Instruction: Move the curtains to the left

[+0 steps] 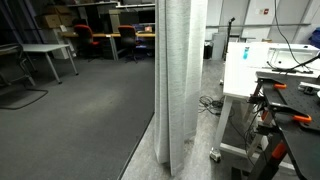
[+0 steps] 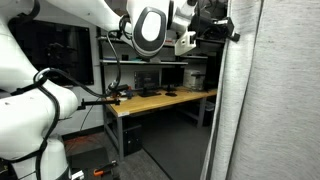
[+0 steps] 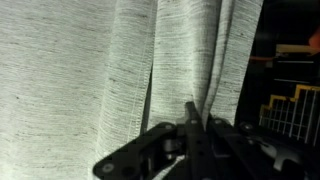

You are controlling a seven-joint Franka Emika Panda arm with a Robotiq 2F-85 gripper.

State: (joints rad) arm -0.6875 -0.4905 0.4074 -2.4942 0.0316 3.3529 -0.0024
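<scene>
Black end effector point(image 3: 192, 118) points at a fold of the curtains point(image 3: 80, 70); its jaws look closed on the cloth. The curtains hang to the floor point(image 1: 90, 110), a white cart point(image 1: 245, 65) near them.

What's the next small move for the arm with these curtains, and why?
Probably ease the end effector to the left with the held fold of the curtains: in the wrist view the fabric is gathered between its fingers, which look closed on it.
</scene>
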